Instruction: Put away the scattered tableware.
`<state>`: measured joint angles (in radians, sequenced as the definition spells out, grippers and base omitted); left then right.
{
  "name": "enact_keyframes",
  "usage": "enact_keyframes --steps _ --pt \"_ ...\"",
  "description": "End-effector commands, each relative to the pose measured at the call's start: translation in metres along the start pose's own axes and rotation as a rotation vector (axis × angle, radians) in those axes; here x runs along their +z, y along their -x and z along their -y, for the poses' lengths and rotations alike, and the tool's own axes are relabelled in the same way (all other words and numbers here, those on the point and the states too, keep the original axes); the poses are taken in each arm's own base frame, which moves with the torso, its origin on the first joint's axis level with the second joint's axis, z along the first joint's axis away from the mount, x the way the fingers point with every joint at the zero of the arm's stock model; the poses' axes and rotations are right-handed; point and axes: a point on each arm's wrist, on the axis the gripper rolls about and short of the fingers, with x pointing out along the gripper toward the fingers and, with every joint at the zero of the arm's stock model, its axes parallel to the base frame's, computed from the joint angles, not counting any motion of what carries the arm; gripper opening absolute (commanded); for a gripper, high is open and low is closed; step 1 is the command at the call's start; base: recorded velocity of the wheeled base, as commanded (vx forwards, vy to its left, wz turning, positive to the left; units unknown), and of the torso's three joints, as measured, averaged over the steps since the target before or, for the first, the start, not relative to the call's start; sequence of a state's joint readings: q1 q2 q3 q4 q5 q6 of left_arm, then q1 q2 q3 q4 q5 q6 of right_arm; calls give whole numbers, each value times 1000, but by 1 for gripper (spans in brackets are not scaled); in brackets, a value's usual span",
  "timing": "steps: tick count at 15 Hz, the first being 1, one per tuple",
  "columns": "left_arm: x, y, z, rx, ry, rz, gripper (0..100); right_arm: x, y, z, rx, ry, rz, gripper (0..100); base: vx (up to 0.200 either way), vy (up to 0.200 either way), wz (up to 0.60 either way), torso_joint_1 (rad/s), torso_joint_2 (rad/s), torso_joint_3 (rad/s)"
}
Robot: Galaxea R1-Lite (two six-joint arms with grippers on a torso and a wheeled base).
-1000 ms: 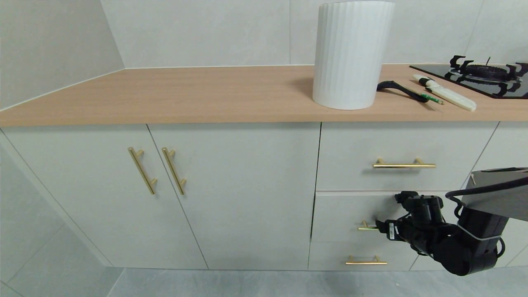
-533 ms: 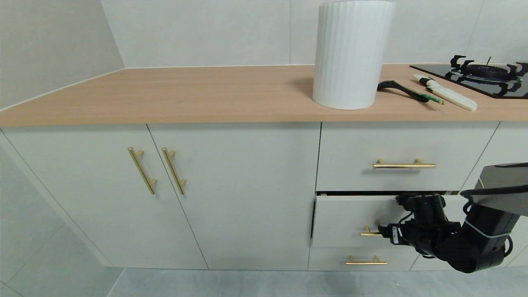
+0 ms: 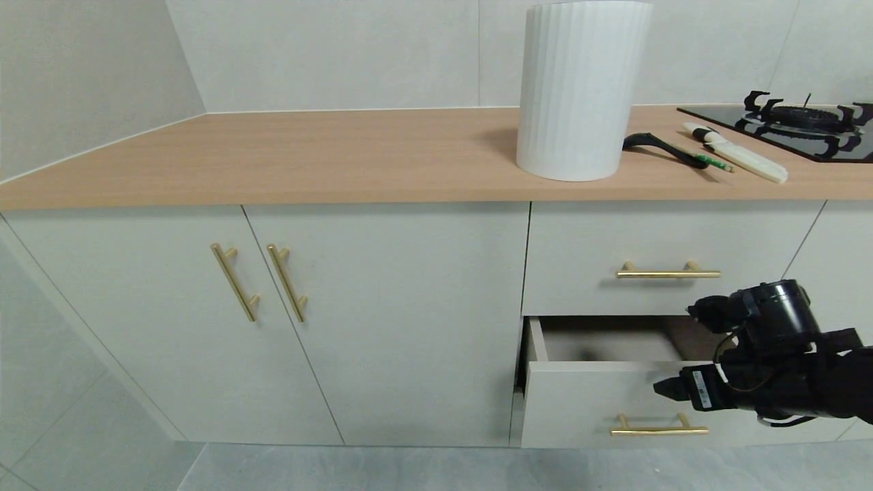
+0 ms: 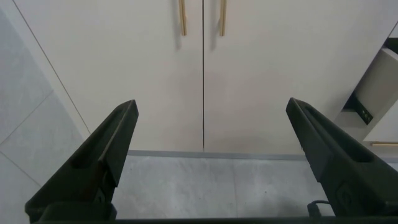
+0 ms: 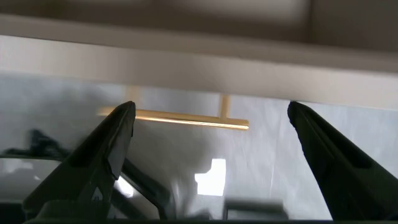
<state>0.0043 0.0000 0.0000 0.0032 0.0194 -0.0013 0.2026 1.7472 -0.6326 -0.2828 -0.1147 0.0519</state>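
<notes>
the middle drawer (image 3: 586, 402) has just slid open. the right gripper (image 3: 665, 390) now sits released just above its handle (image 3: 658, 429) — so the utensils (image 3: 709, 157) lying on the counter (image 3: 307, 157) can go in.

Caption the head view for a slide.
Right end effector at the open drawer, utensils lying on the countertop.

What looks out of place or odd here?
Utensils lie loose on the counter between the white container and the stove: a black-handled tool, chopsticks and a white knife. The middle drawer stands pulled open. Nothing looks spilled or damaged.
</notes>
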Motion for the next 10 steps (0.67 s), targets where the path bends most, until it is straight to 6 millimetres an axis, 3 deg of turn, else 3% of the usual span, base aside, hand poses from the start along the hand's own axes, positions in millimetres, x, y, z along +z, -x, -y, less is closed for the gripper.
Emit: enact_keyframes --steps 1,6,10 --pt "0 0 0 1 0 0 100 11 42 -9 44 19 138 100 0 0 0 0 0 0" --pt "0 0 0 1 0 0 100 11 26 -18 62 -7 143 100 0 0 0 0 0 0" --pt "0 0 0 1 0 0 100 4 -17 -24 13 -38 166 100 0 0 0 0 0 0"
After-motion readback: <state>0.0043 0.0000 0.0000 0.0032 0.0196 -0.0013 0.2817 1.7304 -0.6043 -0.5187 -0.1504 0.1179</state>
